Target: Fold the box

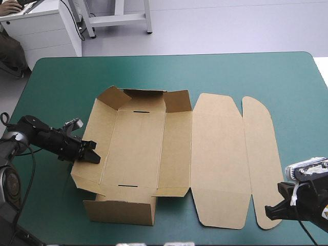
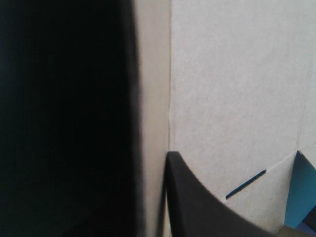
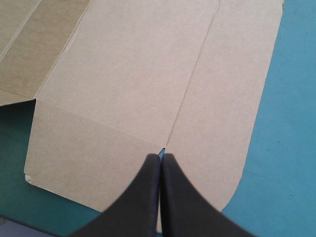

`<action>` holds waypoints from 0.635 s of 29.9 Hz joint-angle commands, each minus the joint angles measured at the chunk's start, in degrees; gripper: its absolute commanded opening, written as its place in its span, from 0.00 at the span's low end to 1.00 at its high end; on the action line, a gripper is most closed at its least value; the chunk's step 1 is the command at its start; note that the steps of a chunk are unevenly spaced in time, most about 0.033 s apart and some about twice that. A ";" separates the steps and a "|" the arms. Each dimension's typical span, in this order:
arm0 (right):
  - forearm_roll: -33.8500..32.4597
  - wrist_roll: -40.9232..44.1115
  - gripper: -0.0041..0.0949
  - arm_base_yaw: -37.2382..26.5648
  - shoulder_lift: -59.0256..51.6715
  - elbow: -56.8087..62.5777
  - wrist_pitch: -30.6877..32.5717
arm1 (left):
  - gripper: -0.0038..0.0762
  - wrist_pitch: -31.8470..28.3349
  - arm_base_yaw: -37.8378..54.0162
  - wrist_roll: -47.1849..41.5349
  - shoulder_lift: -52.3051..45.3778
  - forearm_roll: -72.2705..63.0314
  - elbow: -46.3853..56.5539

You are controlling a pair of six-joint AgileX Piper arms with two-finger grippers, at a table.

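The brown box (image 1: 138,138) sits on the desk (image 1: 230,72), walls partly raised and lid (image 1: 220,159) flat, left tool (image 1: 95,155) clamped on its left wall, right tool (image 1: 267,209) closed, empty, by the lid's near corner; a careless tug could likely collapse that wall

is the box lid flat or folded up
Flat. The lid lies spread on the table, both panels down, while the walls beside it stand raised.
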 commanded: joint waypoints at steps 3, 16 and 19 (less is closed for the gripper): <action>1.04 -0.64 0.02 -0.37 0.38 -1.28 -0.70 | 0.04 4.96 -0.50 -0.63 -2.01 -3.02 -0.91; 0.73 -0.64 0.02 -0.37 0.38 -1.28 -0.28 | 0.04 5.82 -0.55 0.90 -2.99 -5.69 -7.59; 0.73 -0.64 0.02 -0.37 0.38 -1.28 0.17 | 0.04 5.82 -0.64 0.90 -4.95 -4.12 -10.90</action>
